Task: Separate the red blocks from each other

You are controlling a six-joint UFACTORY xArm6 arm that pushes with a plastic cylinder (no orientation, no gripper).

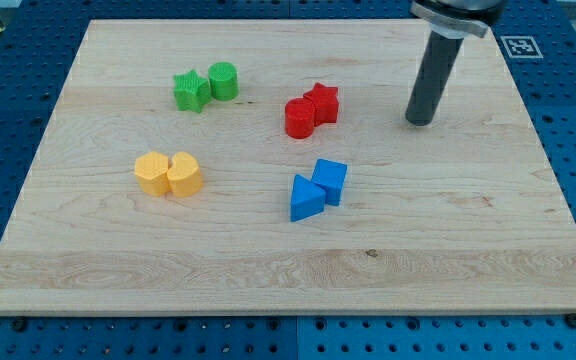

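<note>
The rod's upper part is cut off at the view's top, and my tip [420,122] rests on the pale wooden desk [268,270]; it is a bare rod, so no hand opens or closes. The ridged plastic red cylinder [299,118] touches the red star [322,103]. Both lie near my tip, toward the view's left.

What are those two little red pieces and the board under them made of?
The red star and red cylinder look like matte plastic, possibly 3D-printed: faint ridges show on their sides. The board looks like pale unvarnished wood, with visible grain lines and plank seams. My tip rests to their right, apart from both.
</note>
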